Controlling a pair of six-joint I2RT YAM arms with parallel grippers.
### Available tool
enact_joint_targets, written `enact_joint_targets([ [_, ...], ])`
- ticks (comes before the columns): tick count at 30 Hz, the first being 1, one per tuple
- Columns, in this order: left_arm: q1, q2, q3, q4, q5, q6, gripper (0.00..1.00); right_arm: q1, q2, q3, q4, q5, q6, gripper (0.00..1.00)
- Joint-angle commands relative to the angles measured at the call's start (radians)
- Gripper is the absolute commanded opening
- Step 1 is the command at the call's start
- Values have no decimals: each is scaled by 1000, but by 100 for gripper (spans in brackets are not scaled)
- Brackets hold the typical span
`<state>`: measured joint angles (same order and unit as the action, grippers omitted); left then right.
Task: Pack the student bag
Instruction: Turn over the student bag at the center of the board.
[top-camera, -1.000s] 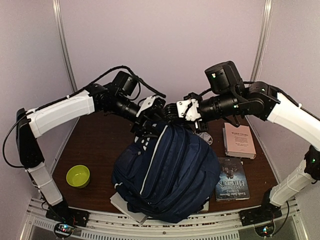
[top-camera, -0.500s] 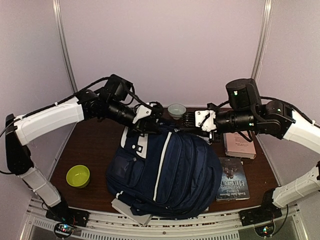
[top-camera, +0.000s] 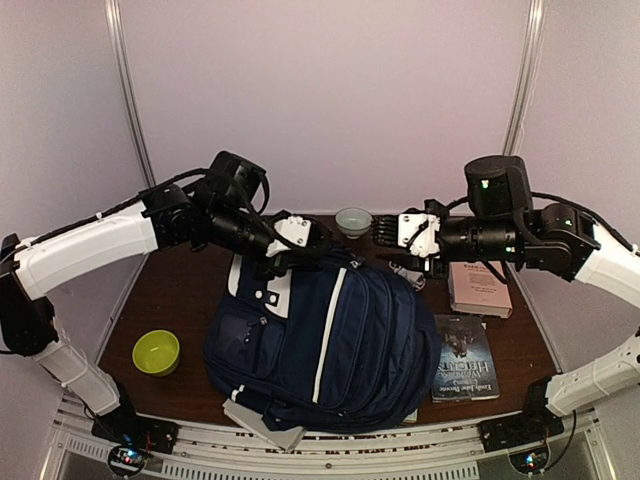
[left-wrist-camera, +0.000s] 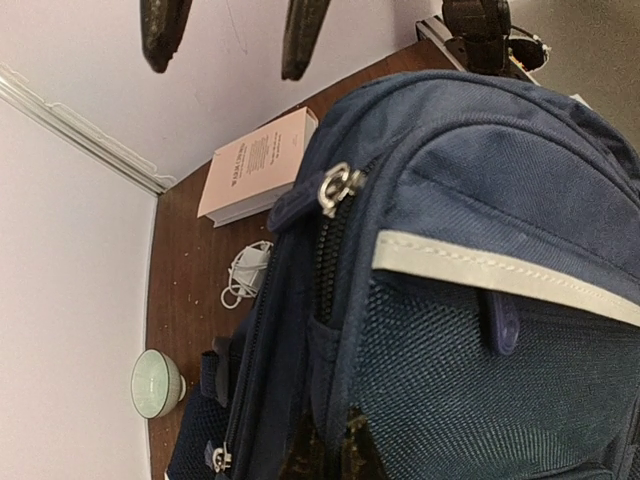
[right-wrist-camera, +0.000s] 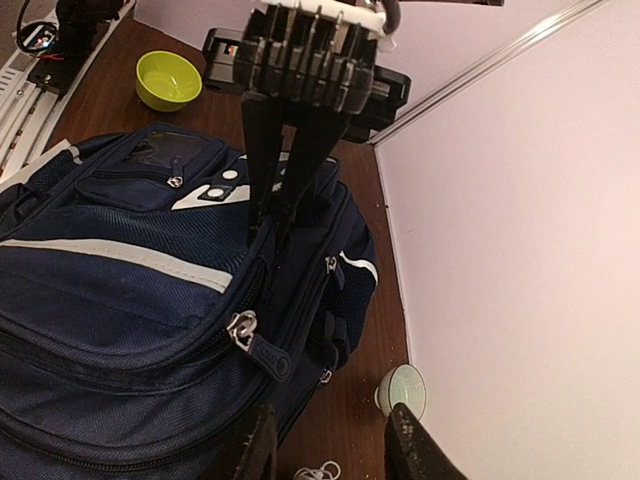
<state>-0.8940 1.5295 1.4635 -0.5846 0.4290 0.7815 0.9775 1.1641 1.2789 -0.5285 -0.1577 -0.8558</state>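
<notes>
The student bag (top-camera: 330, 345), navy with thin white stripes, lies in a heap in the middle of the table. Its top points to the back wall. My left gripper (top-camera: 298, 247) is shut on a fold of fabric beside a zip at the bag's top edge (left-wrist-camera: 330, 400). In the right wrist view that same gripper (right-wrist-camera: 272, 215) bites into the bag (right-wrist-camera: 130, 300) from above. My right gripper (top-camera: 388, 232) hovers open just right of the bag's top and holds nothing. Its fingertips (right-wrist-camera: 415, 445) straddle bare table and the bag's corner.
A pale bowl (top-camera: 352, 220) stands at the back by the wall and a green bowl (top-camera: 157, 352) at the front left. A pink book (top-camera: 478, 280) and a dark book (top-camera: 465, 358) lie to the right. A white cable (left-wrist-camera: 245, 275) lies near the bag's top. Something flat and grey (top-camera: 258, 420) sticks out from under the bag.
The right gripper let go of the bag's top, opened and drew back to the right. The left gripper closed on the top edge. The bag sank and spread out to the left.
</notes>
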Motion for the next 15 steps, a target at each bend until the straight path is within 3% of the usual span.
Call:
enact_joint_targets([
  [1, -11, -58, 9, 92, 2, 28, 0, 7, 39, 41, 2, -51, -1, 37],
  [15, -20, -83, 4, 99, 1, 22, 0, 5, 143, 104, -85, -81, -41, 36],
])
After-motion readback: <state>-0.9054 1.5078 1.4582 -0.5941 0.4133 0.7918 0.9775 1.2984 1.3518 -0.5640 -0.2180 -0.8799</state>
